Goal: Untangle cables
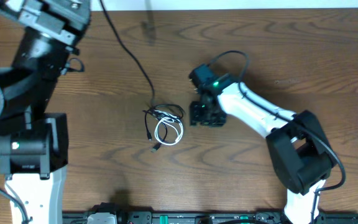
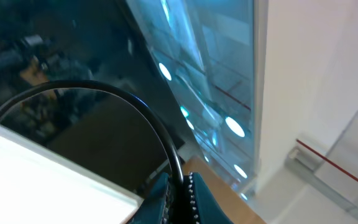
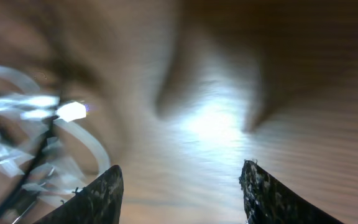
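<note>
The cables [image 1: 166, 127] lie in a small bundle at the table's middle, a white loop [image 1: 170, 132] with thin black cord around it. One black cable [image 1: 129, 53] runs from the bundle up and left toward my left arm [image 1: 42, 37]. In the left wrist view my left gripper [image 2: 182, 178] is shut, with that black cable [image 2: 160, 134] pinched between its fingertips and arcing away. My right gripper [image 1: 199, 116] sits low just right of the bundle. Its jaws [image 3: 181, 167] stand open over bare wood. The blurred white cable [image 3: 82, 137] lies just outside the left finger [image 3: 104, 193].
The brown wooden table [image 1: 278, 56] spreads all around the bundle. My right arm's white link [image 1: 253, 109] and black base [image 1: 300, 155] fill the right front. The left arm's base [image 1: 30, 149] stands at the left edge. A window and wall show past the left gripper.
</note>
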{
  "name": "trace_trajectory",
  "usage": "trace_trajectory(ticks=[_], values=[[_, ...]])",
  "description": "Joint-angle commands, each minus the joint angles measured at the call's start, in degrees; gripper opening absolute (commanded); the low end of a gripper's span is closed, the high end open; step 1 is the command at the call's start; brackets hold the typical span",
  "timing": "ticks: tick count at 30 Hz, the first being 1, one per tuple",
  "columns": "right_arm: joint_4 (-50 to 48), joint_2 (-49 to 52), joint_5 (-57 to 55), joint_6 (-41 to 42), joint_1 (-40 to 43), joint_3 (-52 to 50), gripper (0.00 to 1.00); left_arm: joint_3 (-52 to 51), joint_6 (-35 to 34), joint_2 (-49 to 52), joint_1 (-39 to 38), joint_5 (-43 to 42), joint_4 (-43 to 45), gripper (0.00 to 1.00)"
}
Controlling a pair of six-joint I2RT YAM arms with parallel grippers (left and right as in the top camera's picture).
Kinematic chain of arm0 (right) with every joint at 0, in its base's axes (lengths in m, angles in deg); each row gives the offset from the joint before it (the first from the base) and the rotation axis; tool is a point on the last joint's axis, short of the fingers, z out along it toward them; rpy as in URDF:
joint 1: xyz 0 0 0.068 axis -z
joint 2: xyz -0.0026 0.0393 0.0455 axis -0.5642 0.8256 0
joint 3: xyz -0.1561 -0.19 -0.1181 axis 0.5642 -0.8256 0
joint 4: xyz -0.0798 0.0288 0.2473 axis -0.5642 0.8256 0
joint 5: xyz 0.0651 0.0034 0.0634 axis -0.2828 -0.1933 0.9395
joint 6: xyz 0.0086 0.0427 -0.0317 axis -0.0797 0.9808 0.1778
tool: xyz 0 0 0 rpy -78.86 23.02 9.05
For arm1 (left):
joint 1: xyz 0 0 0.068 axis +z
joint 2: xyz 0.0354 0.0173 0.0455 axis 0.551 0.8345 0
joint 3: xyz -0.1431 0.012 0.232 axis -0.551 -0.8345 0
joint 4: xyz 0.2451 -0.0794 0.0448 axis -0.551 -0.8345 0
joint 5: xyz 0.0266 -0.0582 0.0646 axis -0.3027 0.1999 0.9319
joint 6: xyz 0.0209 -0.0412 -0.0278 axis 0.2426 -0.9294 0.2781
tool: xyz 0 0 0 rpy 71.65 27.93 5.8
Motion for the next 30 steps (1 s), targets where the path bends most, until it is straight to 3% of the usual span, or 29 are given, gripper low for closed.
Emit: trace_trajectory(ticks=[1,5,9,11,13,18,24,30], values=[[2.1,-3.9,-4.6,-1.2,5.7,0.1,0.57,0.9,-0.7,-1.7,4.3,0.5,-2.2,0.08],[1.5,-9.6,0.8,-5.2,10.1,0.1,0.59,0.9,-4.0,-1.6,5.1,0.1,-6.7,0.07],[-4.9,-14.7,29.9,-24.3,8.7,0.1,0.68,0.9,-5.0,-1.4,5.1,1.6,-13.3,0.07],[-4.2,-15.3,33.8,-30.8,6.0,0.1,0.7,0.9,-5.0,-1.2,5.1,3.5,-18.0,0.07],[-2.4,-14.7,30.2,-37.0,1.3,-0.1,0.7,0.9,-5.1,-1.2,5.1,4.1,-18.7,0.07],[-3.1,-12.9,11.3,-37.7,-8.4,-0.3,0.75,0.9,-8.0,-1.4,5.1,5.1,-17.8,0.07],[-6.2,-12.5,3.5,-42.8,-15.3,-0.5,0.69,0.9,-9.2,-1.4,5.1,5.1,-17.7,0.07],[-12.8,-12.5,-0.3,-42.7,-15.9,-3.0,0.75,0.9,-10.3,-2.4,5.1,5.1,-17.0,0.08]])
